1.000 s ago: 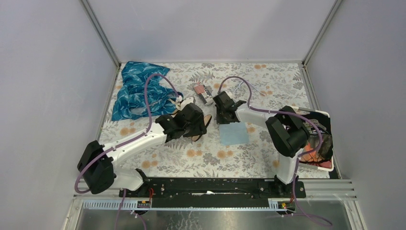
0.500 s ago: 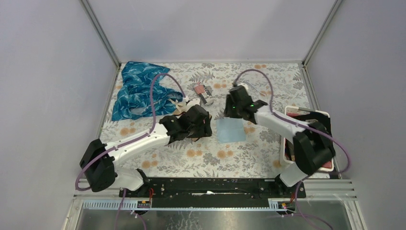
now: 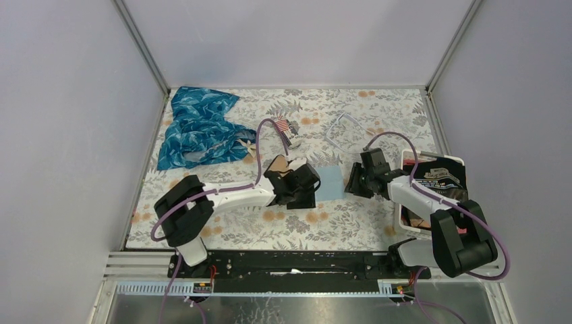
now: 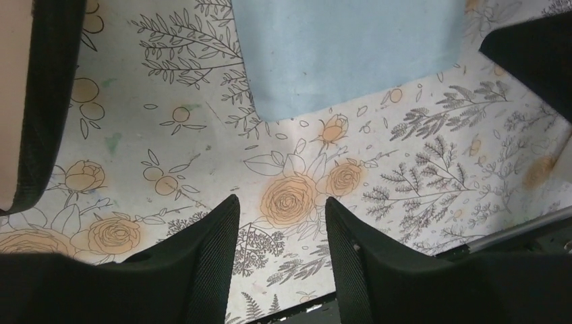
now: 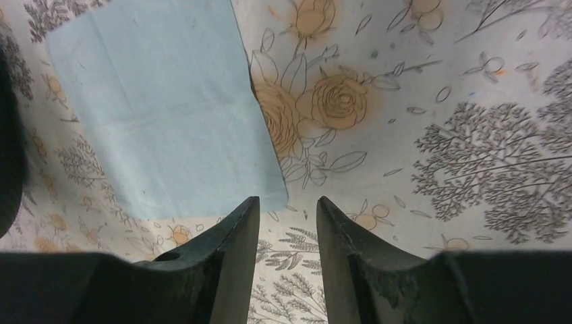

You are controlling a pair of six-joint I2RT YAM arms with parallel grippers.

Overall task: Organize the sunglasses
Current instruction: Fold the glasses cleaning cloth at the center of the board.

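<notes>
At the far left corner of the table (image 3: 378,108) lies a crumpled blue patterned cloth (image 3: 195,128). Near the middle, a black case with a tan face (image 3: 278,165) sits just beside the left gripper (image 4: 281,201). Its fingers stand apart over the floral cover with nothing between them. A pale blue cloth (image 3: 329,183) lies flat between the two arms. The right gripper (image 5: 287,200) hangs at that cloth's right edge, fingers likewise spread and empty. Clear-framed glasses (image 3: 340,128) rest toward the far edge, and a white tray (image 3: 445,158) sits at the right edge. Where the sunglasses are, I cannot tell.
</notes>
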